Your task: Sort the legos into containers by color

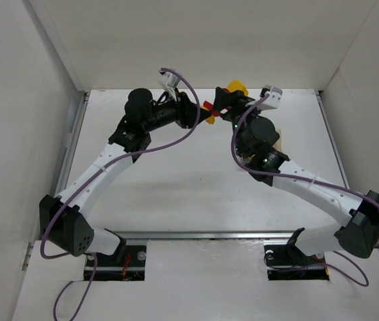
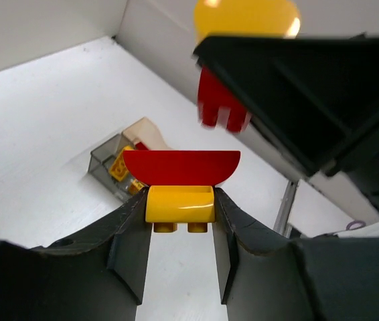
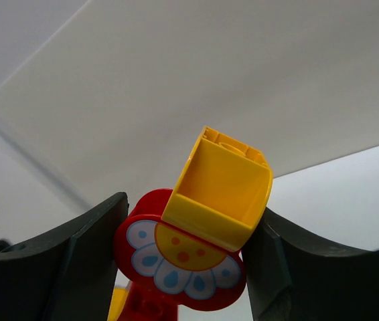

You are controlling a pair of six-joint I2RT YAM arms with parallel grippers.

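My left gripper [image 2: 179, 208] is shut on a yellow brick [image 2: 179, 204] with a red half-round piece [image 2: 181, 167] on it. My right gripper [image 3: 191, 221] is shut on a red flower-printed piece [image 3: 179, 264] with a yellow brick [image 3: 219, 187] on it. In the top view both grippers meet in the air at the back, left [image 1: 201, 114] and right [image 1: 224, 101]. I cannot tell whether the two held stacks touch. The dark grey container [image 2: 102, 160] holds yellow bricks, and the tan container [image 2: 150, 130] adjoins it.
White walls enclose the table on the left, back and right. In the top view the containers are mostly hidden under the right arm, with only a tan edge [image 1: 278, 137] showing. The right gripper's dark body [image 2: 310, 87] fills the upper right of the left wrist view.
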